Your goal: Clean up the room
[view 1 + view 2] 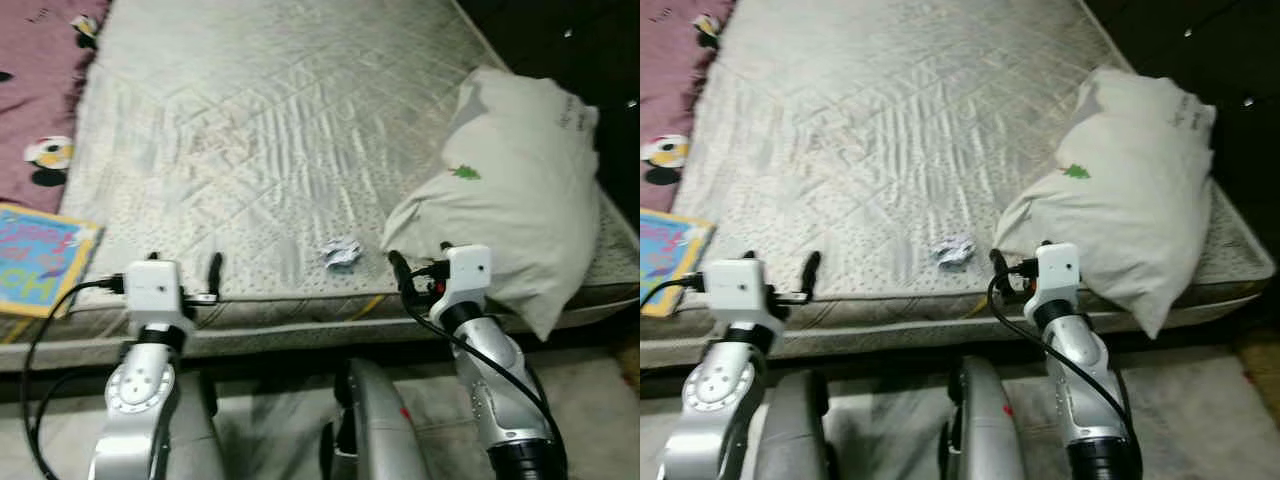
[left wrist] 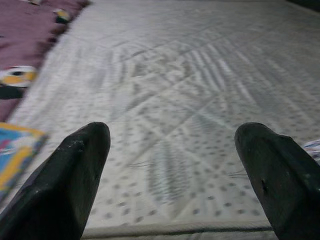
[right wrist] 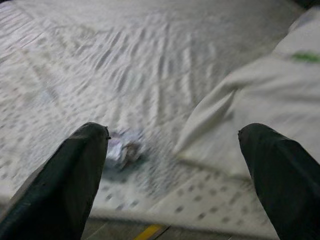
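Both grippers are held at the near edge of the mattress (image 1: pixel 300 150). The left gripper (image 2: pixel 172 165) is spread wide, and so is the right gripper (image 3: pixel 175 165). A crumpled wrapper (image 1: pixel 341 252) is seen at the right gripper's 10 o'clock, beside the pillow (image 1: pixel 510 190). A colourful book (image 1: pixel 40 255) lies at the mattress's 9 o'clock, on the purple blanket (image 1: pixel 35 90).

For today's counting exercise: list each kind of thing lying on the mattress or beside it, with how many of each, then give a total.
Pillow: 1
Crumpled wrapper: 1
Book: 1
Purple blanket: 1
Total: 4
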Tool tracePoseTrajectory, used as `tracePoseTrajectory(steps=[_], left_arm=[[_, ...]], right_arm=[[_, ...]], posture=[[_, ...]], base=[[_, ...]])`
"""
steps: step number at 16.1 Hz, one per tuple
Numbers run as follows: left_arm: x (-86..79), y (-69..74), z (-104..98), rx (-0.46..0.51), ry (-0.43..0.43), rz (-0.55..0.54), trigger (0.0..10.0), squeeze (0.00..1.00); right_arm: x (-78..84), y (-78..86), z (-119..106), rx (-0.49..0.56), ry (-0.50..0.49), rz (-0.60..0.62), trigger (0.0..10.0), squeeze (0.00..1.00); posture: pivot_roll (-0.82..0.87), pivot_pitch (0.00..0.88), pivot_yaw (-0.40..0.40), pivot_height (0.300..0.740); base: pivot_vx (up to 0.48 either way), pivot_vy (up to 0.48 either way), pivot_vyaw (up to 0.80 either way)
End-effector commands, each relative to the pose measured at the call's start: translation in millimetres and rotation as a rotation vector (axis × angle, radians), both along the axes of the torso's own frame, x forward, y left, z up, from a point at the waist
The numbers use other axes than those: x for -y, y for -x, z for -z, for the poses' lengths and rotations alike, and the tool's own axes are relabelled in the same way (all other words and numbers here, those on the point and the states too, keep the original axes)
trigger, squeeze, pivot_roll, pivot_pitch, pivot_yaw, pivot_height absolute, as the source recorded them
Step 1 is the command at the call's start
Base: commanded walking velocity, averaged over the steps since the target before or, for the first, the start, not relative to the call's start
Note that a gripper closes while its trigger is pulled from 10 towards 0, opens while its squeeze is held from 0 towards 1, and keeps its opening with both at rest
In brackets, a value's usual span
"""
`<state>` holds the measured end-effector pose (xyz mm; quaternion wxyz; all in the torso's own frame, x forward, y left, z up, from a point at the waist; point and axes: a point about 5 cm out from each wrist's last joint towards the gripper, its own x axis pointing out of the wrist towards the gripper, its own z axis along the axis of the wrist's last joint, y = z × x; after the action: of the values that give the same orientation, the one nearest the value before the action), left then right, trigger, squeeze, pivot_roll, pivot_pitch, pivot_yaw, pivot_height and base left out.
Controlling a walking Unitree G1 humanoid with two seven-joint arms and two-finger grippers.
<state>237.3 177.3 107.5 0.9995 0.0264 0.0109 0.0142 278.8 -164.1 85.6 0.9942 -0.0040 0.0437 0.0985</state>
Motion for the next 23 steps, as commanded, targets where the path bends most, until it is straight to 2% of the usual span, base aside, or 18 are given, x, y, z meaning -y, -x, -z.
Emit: tracePoseTrajectory(steps=[1,3,5,12,17,19,23], left_arm=[[4.6,-0.2,2.7,-0.018,0.016,0.015,10.0,0.00],[14.2,-3.7,2.4,-0.013,0.033,0.042,10.0,0.00],[19.7,-5.0,2.5,-0.015,0.043,0.058,10.0,0.00],[14.7,-2.4,4.4,-0.032,0.044,0.029,10.0,0.00],[13.9,-0.4,4.3,-0.034,0.049,0.013,10.0,0.00],[14.1,-1.3,3.8,-0.031,0.046,0.011,10.0,0.00],[14.6,-2.1,-3.0,-0.014,0.034,0.001,10.0,0.00]], right_arm=[[2.9,-0.3,2.7,-0.015,-0.012,0.004,10.0,0.00],[8.8,-6.0,8.1,-0.052,-0.085,0.059,10.0,0.00],[9.8,-8.3,11.3,-0.076,-0.115,0.071,10.0,0.00],[6.1,-10.7,6.9,-0.059,-0.086,0.018,10.0,0.00],[2.3,-11.9,6.8,-0.061,-0.079,-0.021,10.0,0.00],[0.1,-12.7,8.2,-0.072,-0.066,-0.040,10.0,0.00],[-8.8,-24.7,5.3,-0.076,-0.025,-0.117,10.0,0.00]], posture=[[0.01,0.153,-0.078,0.588],[0.01,0.145,-0.066,0.588],[0.04,0.153,-0.066,0.588],[0.04,0.158,-0.091,0.588],[0.04,0.162,-0.101,0.535],[0.05,0.161,-0.104,0.535],[0.08,0.196,-0.117,0.535]], base=[[0.000,0.000,0.00],[0.127,0.000,0.00],[0.257,0.000,0.00],[0.076,0.000,0.00],[0.000,0.000,0.00],[0.000,0.000,0.00],[0.000,0.000,0.00]])
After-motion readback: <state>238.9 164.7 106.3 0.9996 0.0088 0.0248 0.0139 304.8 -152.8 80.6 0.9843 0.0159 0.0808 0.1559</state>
